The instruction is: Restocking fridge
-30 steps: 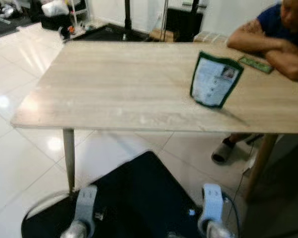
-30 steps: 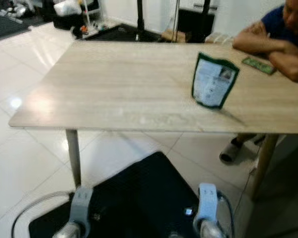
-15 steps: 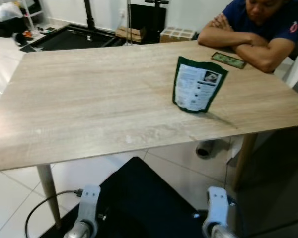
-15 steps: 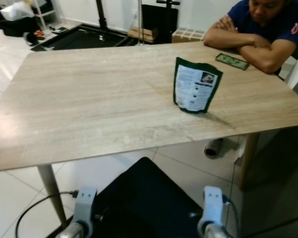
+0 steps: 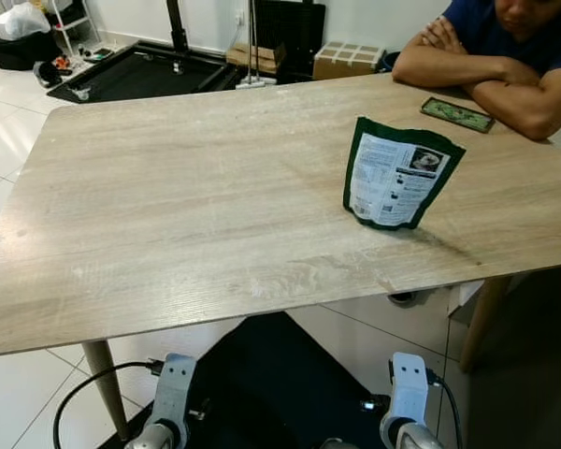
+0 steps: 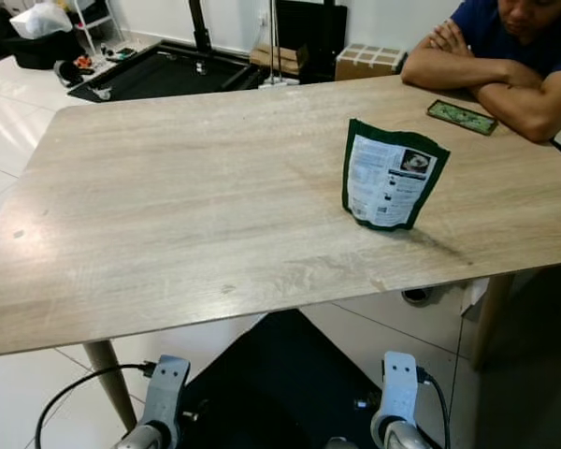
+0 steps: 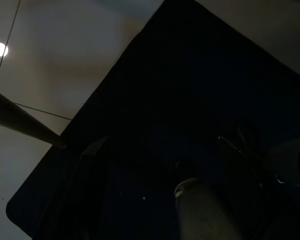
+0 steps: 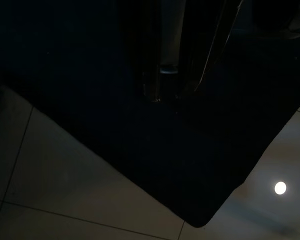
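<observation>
1. Both arms are moving below the table edge: the left arm [image 5: 173, 402] and the right arm [image 5: 407, 402] show their silver wrists over a black mat [image 5: 280, 374], and whether either gripper is open or closed cannot be told from the dark wrist views.
2. On the light wooden table [image 5: 168, 206] a green stand-up pouch [image 5: 397, 173] stands upright toward the robot's right, its white printed label facing the camera, with bare wood on every side.
3. Beyond the pouch, near the far right corner, a phone in a green patterned case [image 5: 456, 113] lies flat.
4. A person in a dark blue shirt [image 5: 505, 47] sits at that corner with crossed forearms resting on the tabletop, just beside the phone.
5. A black cable [image 5: 84, 407] curls out from the left arm's wrist, above the white tiled floor [image 5: 9, 122] by the near left table leg [image 5: 107, 388].
6. Past the table's far side lie a second dark mat [image 5: 136, 75], a cardboard box [image 5: 346, 61] and a white bag [image 5: 19, 21].
</observation>
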Motion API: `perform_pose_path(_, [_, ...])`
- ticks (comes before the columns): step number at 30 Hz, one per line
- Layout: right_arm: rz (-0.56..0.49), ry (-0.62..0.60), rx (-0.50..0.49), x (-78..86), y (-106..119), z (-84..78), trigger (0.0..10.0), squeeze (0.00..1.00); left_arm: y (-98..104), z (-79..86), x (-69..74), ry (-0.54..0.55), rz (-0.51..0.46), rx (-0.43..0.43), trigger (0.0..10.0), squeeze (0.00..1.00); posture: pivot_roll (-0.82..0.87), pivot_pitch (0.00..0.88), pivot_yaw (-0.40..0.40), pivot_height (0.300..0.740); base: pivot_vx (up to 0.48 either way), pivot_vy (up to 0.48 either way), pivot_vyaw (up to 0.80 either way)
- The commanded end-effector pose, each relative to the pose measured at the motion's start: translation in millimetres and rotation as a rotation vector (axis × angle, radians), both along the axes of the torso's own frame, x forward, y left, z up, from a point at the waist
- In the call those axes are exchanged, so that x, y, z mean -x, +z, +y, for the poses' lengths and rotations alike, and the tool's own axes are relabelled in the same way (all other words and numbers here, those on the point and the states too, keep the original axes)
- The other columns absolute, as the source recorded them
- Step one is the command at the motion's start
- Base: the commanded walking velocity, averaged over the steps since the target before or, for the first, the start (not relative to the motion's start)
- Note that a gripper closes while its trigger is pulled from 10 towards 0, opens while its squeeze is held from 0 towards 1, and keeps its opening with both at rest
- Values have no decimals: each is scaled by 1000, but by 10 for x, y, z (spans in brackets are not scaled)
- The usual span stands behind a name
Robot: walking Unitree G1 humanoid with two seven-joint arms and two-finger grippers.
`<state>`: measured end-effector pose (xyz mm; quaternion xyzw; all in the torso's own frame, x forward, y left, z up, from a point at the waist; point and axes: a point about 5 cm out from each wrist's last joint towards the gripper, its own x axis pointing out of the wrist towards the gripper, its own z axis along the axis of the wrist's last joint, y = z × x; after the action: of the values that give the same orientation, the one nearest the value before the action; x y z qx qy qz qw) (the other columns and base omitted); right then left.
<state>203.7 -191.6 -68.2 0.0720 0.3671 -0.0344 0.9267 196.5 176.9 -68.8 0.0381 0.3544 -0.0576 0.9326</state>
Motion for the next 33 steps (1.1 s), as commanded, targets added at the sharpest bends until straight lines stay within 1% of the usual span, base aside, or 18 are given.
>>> perform_pose_path(1, [20,-9,-7,87,-46,0,10000,0,-57,85,116,20,34,-18,10000,0,-114,43,26,740,0,0,0])
perform_pose_path(4, [10,-7,-8,89,-42,-10,10000,0,-66,90,138,22,35,-23,10000,0,-110,18,23,740,0,0,0])
perform_pose_path(5, [-11,9,-9,65,-22,-16,10000,0,-69,88,155,17,28,-25,10000,0,-109,5,20,740,0,0,0])
perform_pose_path(8, [-11,9,-9,65,-22,-16,10000,0,-69,88,155,17,28,-25,10000,0,-109,5,20,740,0,0,0])
perform_pose_path(9, [-39,27,-17,27,8,-16,10000,0,-70,83,173,11,19,-27,10000,0,-115,0,18,740,0,0,0])
perform_pose_path(11, [-39,27,-17,27,8,-16,10000,0,-70,83,173,11,19,-27,10000,0,-115,0,18,740,0,0,0])
perform_pose_path(12, [-70,75,-21,-35,53,-7,10000,0,-59,76,184,2,-8,-31,10000,0,-119,0,8,740,0,0,0])
perform_pose_path(15, [-70,75,-21,-35,53,-7,10000,0,-59,76,184,2,-8,-31,10000,0,-119,0,8,740,0,0,0])
perform_pose_path(16, [-96,132,-29,-87,92,10,10000,0,-44,77,191,2,-35,-33,10000,0,-115,0,4,740,0,0,0])
perform_pose_path(17, [-96,132,-29,-87,92,10,10000,0,-44,77,191,2,-35,-33,10000,0,-115,0,4,740,0,0,0])
perform_pose_path(18, [-122,184,-46,-133,130,33,10000,0,-24,92,195,9,-64,-39,10000,0,-108,0,2,740,0,0,0])
perform_pose_path(20, [-122,184,-46,-133,130,33,10000,0,-24,92,195,9,-64,-39,10000,0,-108,0,2,740,0,0,0])
perform_pose_path(21, [-138,217,-58,-153,151,49,10000,0,-8,108,200,16,-84,-46,10000,0,-108,0,4,740,0,0,0])
perform_pose_path(23, [-146,234,-65,-149,156,56,10000,0,5,120,207,9,-101,-62,10000,0,-109,0,5,740,0,0,0])
perform_pose_path(26, [-163,209,-87,-115,153,26,10000,0,25,140,230,34,-129,-68,10000,0,-105,0,9,740,0,0,0])
perform_pose_path(30, [-174,193,-97,-98,153,6,10000,0,30,143,245,35,-139,-76,10000,0,-110,0,13,740,0,0,0])
perform_pose_path(32, [-194,176,-112,-80,160,-14,10000,0,43,144,257,42,-158,-76,10000,0,-116,0,15,740,0,0,0])
perform_pose_path(33, [-220,164,-124,-58,170,-34,10000,0,63,142,271,48,-184,-77,10000,0,-119,0,17,740,0,0,0])
